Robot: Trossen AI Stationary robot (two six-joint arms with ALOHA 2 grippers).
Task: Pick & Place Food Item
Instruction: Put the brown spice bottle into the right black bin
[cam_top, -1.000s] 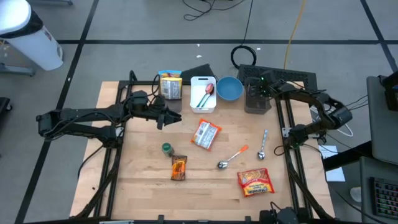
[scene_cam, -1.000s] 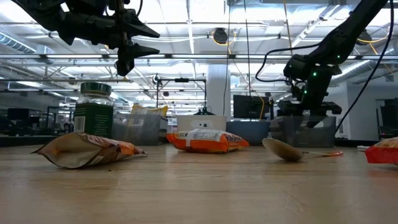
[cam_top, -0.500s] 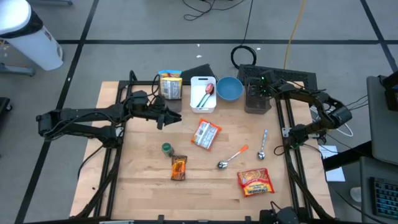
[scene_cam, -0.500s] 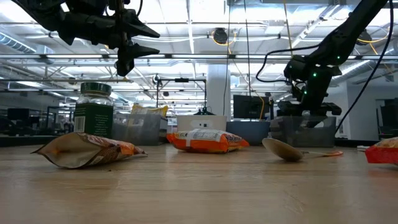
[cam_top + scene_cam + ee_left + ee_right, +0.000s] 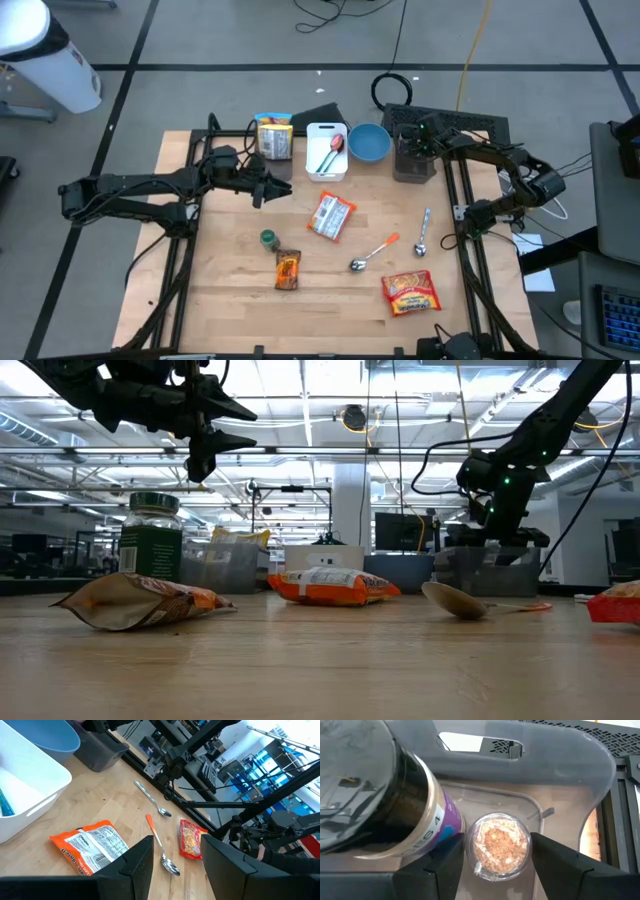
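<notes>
My right gripper (image 5: 497, 867) hangs open over the grey bin (image 5: 413, 162) at the table's far right, pointing steeply down. Its fingers stand on either side of a small clear jar of orange-brown crumbs (image 5: 498, 845) that stands on the bin's floor, with a narrow gap on each side. Beside it in the bin stands a dark jar with a purple label (image 5: 400, 810). My left gripper (image 5: 268, 190) waits open and empty above the table's far left part. An orange snack bag (image 5: 331, 216) lies flat at the table's middle.
A white tray (image 5: 327, 165), a blue bowl (image 5: 369, 143) and a yellow bag (image 5: 274, 137) line the far edge. A green-lidded jar (image 5: 267, 239), a brown packet (image 5: 288, 269), a red packet (image 5: 411, 292) and two spoons (image 5: 372, 252) lie nearer.
My right gripper has opened a little wider over the bin, without moving elsewhere. The clear jar stays standing in the bin.
</notes>
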